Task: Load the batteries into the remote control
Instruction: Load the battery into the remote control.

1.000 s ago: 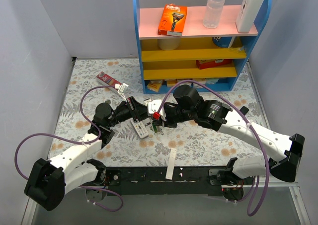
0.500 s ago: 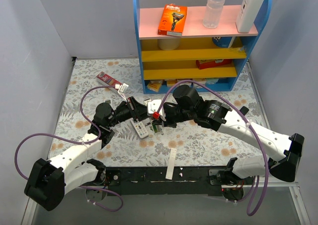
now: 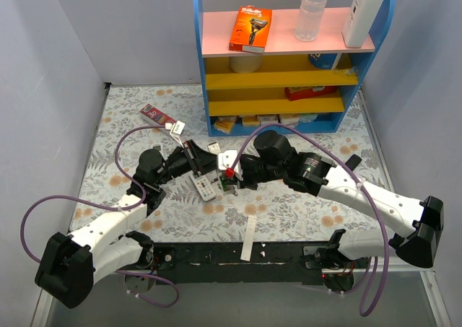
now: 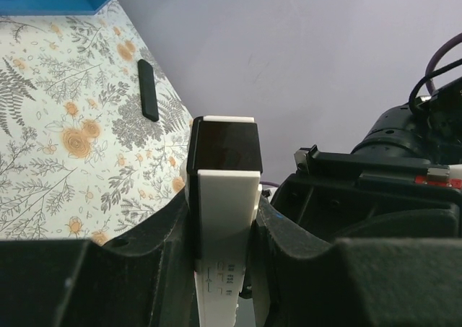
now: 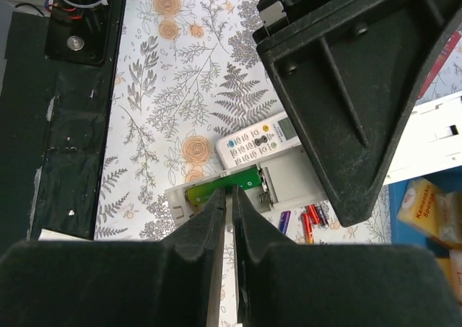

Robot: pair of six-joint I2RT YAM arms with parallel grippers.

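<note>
I found the left gripper (image 4: 224, 213) clamped on a white remote (image 4: 225, 150) with a black end, held across its width and raised off the table (image 4: 65, 89). A short black strip (image 4: 148, 99) lay flat on the floral cloth beyond it.

The right gripper (image 5: 229, 206) had its fingers drawn almost together, with only a thin slit between them. I saw nothing in that slit. Its tips hung over the remote (image 5: 289, 184) in the left gripper, which had its bay uncovered. One green battery (image 5: 215, 190) lay in that bay, directly under the tips. I could not tell whether they touched it.

A second remote (image 5: 260, 141) lay button-side up below the open one. The loose batteries (image 5: 307, 219), red and blue among them, lay on the cloth close by its far edge. From above, a white strip (image 3: 249, 237) lay near the arm bases, well apart from the remotes.
</note>
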